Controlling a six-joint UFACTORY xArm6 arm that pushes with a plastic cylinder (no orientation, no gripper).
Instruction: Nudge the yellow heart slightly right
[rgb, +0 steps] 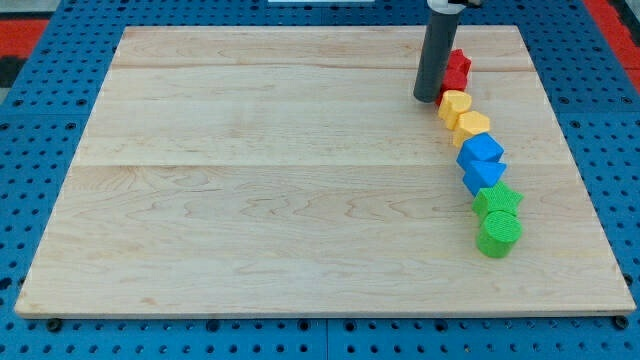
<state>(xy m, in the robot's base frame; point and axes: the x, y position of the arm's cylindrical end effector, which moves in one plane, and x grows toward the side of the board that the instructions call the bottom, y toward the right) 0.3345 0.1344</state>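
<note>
**Tip just short of the yellow heart's left edge**

Rod-ended, with no jaws to open or close, my tip (428, 99) rests on the wooden board (250, 180), near the yellow heart (454, 103). Rightward, blocks run in a touching line: red block (458, 68) above, yellow hexagon (472, 125), two blue blocks (482, 160), green star (497, 199), green cylinder (499, 235).

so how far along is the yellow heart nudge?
Done: my tip sits close to the yellow heart's upper left, not yet touching. In hand: getting the tip into place left of the heart. Left: the shift itself; the heart still lines up in the chain between red block and yellow hexagon.
</note>
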